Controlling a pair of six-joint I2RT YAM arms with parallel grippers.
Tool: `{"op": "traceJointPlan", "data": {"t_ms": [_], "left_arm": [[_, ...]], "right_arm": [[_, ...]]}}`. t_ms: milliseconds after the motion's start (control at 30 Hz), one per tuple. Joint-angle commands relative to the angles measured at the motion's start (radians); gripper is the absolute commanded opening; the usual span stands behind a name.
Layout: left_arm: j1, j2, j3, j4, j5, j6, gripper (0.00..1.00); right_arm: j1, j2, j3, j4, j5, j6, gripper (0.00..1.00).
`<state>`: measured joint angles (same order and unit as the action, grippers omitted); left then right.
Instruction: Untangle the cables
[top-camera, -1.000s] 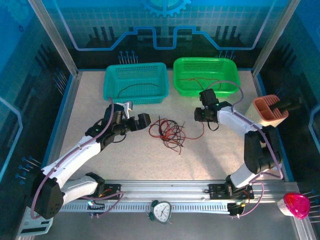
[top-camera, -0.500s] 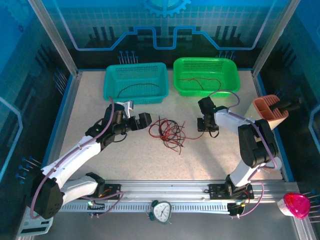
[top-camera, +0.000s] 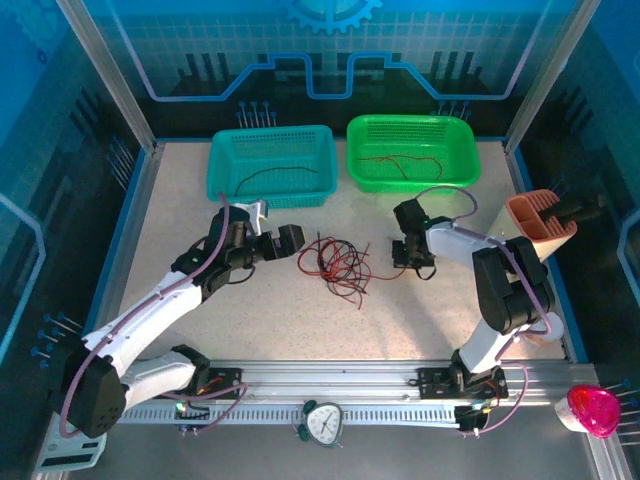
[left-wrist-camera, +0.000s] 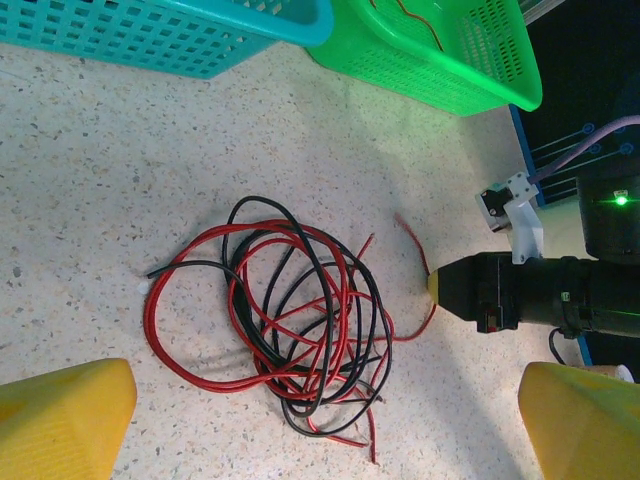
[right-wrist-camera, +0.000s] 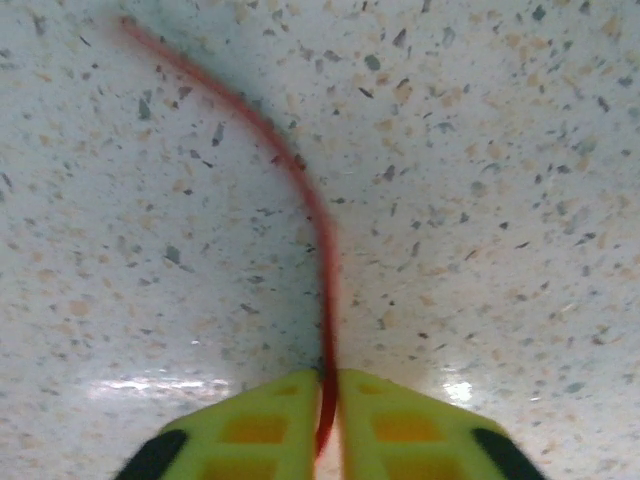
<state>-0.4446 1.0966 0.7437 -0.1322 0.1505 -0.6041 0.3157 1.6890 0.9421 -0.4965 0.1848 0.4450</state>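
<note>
Our right gripper (right-wrist-camera: 328, 388) pinches a thin red wire (right-wrist-camera: 300, 190) by its free end, low on the speckled tabletop (right-wrist-camera: 500, 150), likely to draw it out of the tangled red and black cables (left-wrist-camera: 275, 320) lying mid-table. Our left gripper (top-camera: 284, 242) hangs spread wide just beside them, we judge to steady the heap.

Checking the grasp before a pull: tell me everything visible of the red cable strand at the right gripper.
The red cable strand is a thin, flexible wire with glossy red insulation. It lies on the speckled table in a shallow curve and enters between the yellow fingers of the right gripper, which are shut on it. Seen from the left wrist, a short free end sticks out past the fingers, and the rest bends back into the red and black tangle.
</note>
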Motion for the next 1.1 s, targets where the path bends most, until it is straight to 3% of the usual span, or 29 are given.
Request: {"op": "traceJointPlan", "data": {"t_ms": [0, 367, 667, 1067], "left_arm": [[-0.009, -0.013, 0.026, 0.013, -0.005, -0.009, 0.99], [-0.009, -0.017, 0.097, 0.014, 0.02, -0.076, 0.99], [-0.025, 0.035, 0.285, 0.072, 0.06, -0.18, 0.99], [-0.052, 0.178, 0.548, 0.165, 0.098, -0.219, 0.83]], "right_arm": [[0.005, -0.002, 0.005, -0.015, -0.019, 0.0, 0.01], [0.022, -0.29, 0.122, 0.054, -0.22, -0.042, 0.0], [0.103, -0.359, 0.313, 0.114, -0.312, -0.062, 0.0], [0.179, -0.413, 0.421, 0.174, -0.37, -0.061, 0.0]]}}
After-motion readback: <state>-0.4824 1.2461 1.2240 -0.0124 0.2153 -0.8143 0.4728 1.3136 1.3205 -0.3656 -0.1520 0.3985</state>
